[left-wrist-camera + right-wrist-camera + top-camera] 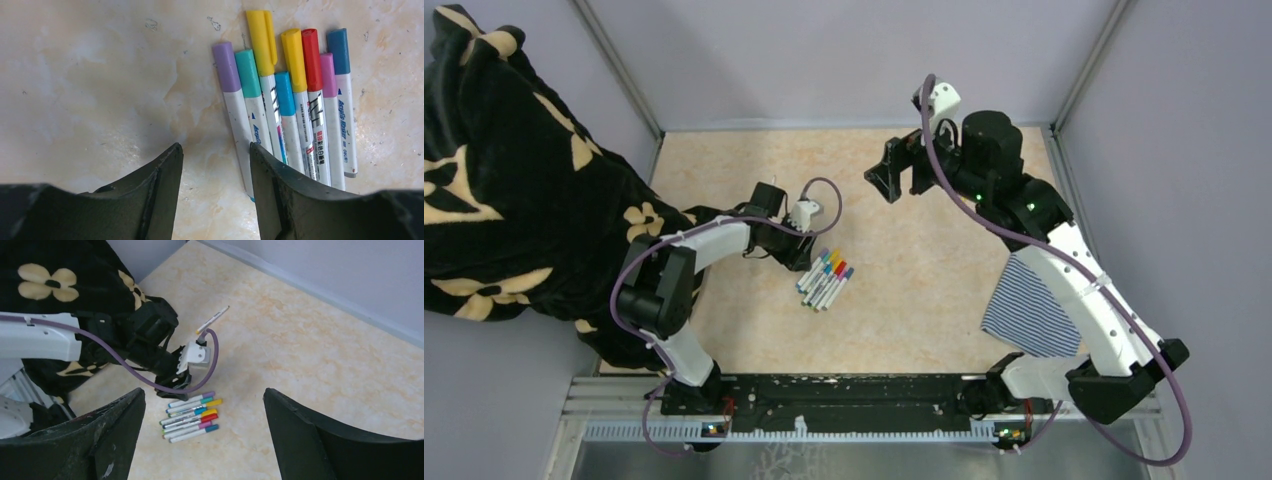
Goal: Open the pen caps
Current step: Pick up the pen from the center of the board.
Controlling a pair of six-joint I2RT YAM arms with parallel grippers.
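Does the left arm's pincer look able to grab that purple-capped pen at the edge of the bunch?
Probably yes: the left pincer sits open just above the purple-capped pen, with bare table on its outer side.

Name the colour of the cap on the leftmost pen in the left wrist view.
Pale purple. That cap shows best in the left wrist view.

The pens [825, 281] lie side by side mid-tabletop [924, 300], with the left hand [215, 150] just left of them. A lone pen [212, 320] lies farther back. The cloth [1034, 305] lies right and the blanket [514, 180] left. The right hand [894, 178] is behind and slightly right of the pens.
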